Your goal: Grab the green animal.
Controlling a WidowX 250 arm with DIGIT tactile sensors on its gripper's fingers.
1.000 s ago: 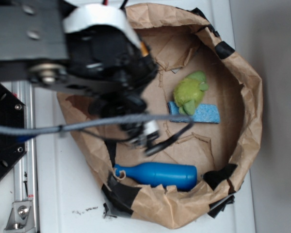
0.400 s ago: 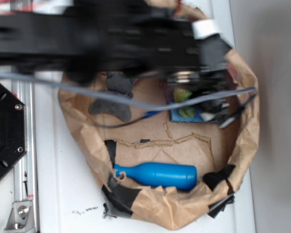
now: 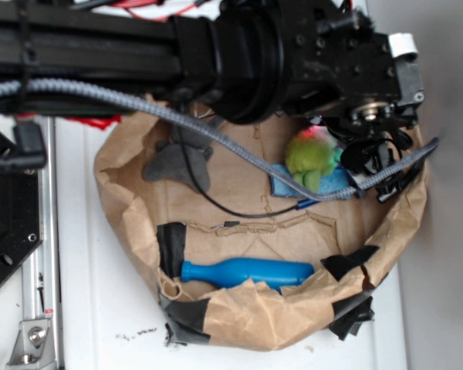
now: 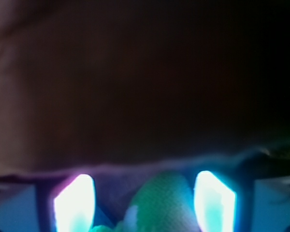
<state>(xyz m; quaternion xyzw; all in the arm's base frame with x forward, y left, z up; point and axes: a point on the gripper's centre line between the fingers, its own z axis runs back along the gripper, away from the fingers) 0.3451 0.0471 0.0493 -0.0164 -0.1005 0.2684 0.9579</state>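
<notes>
- My arm [image 3: 216, 46] fills the top of the exterior view, a black bulk reaching from the left to the right end of the bin, with a grey braided cable [image 3: 216, 139] trailing off it and down across the bin.
- Brown paper bin [image 3: 131, 231], crumpled rim patched with black tape, sits on a white table [image 3: 85, 308]; I see a black mount plate [image 3: 8, 223] at the left edge.
- Blue bottle [image 3: 247, 272] lies on its side along the bin's near wall, neck pointing left.
- Grey plush [image 3: 179, 160] lies at the upper left of the bin floor, partly under my arm and crossed by the cable.
- Blue sponge [image 3: 336, 183] lies flat at the right of the bin, mostly covered.
- Green animal [image 3: 312, 158] sits on the sponge at the bin's right side, directly under the wrist; the cable crosses just below it.
- Gripper [image 4: 144, 203]: the wrist view is dark and blurred, but I see two glowing fingers [image 4: 73, 203] standing apart with the green fuzz poking up between them. Jaws are spread either side of the toy; I cannot tell if they touch it.
- In the exterior view the fingers are hidden under the wrist housing.
</notes>
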